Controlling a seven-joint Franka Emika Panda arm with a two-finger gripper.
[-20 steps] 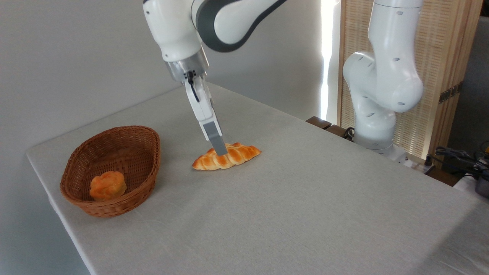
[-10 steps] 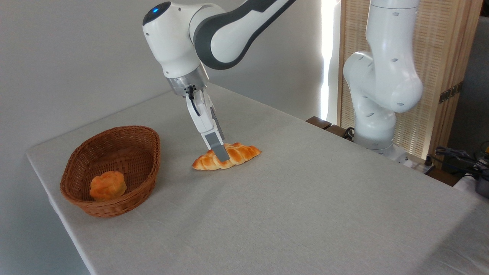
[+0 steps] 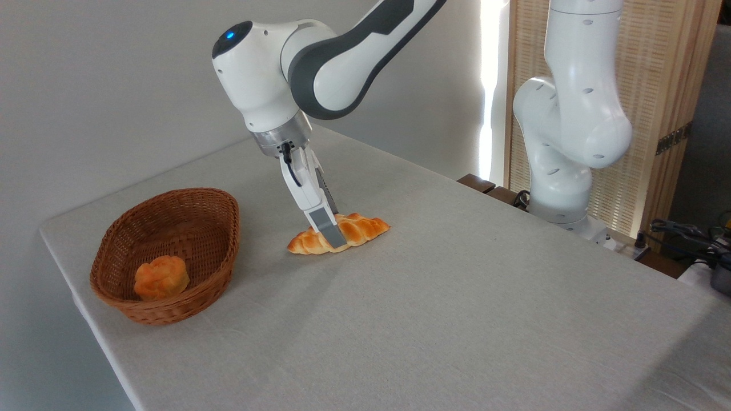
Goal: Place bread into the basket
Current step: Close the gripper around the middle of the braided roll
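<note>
A pale cloth covers the table (image 3: 457, 297), which stands before a plain grey wall, with a slatted wooden screen (image 3: 657, 114) behind the arm's base at the right.

The gripper (image 3: 332, 235) hangs tilted over the middle of the table, its tip down at the bread (image 3: 338, 233). Only the near finger (image 3: 324, 224) shows plainly, a grey pad laid across the front of the loaf near its middle; the far finger is hidden behind, so I cannot tell whether the jaws are apart around the loaf or already pressed on it. The bread, a braided golden loaf with pointed ends, lies flat on the cloth, its long axis running from lower left to upper right.

Well apart from it, toward the table's left edge, sits the basket (image 3: 212, 240), an oval of brown wicker with flared sides. Inside, against the near end, rests a small round lumpy orange bun (image 3: 161, 277); the rest of the basket's floor is bare weave.

At the far right edge, dark cables (image 3: 685, 234) lie beyond the table.
</note>
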